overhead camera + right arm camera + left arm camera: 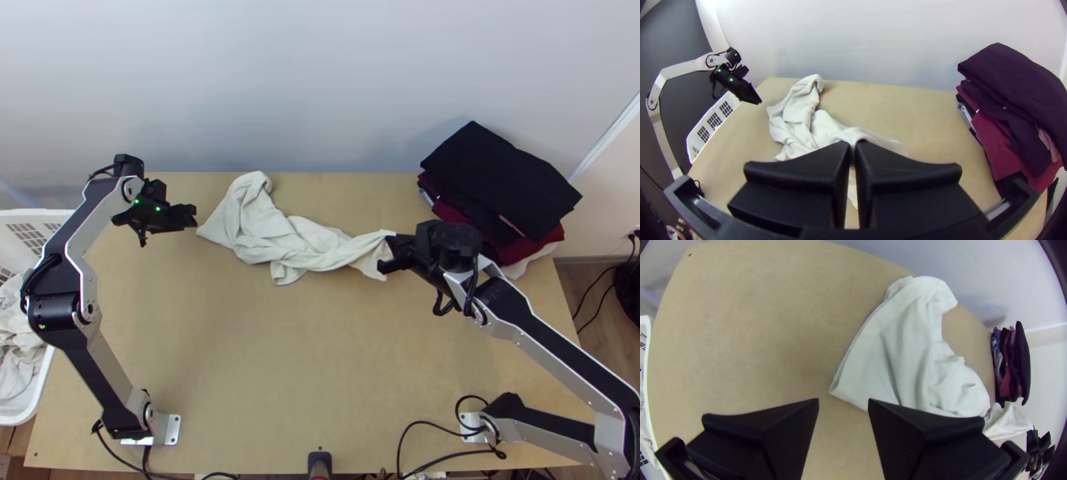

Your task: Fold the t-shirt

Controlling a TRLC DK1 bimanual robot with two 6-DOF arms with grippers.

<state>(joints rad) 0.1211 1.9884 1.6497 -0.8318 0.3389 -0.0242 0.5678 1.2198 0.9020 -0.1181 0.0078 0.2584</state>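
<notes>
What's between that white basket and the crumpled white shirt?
The top view shows the left arm and its open gripper between basket and shirt, over bare tabletop.

The top view looks steeply down from high over the near edge of the desk (320, 376). Closer in, the left wrist view faces steeply down; the right wrist view looks lower across toward the wall (320, 88). All three share the white t-shirt (240, 212) and the clothes pile (500, 172).
</notes>
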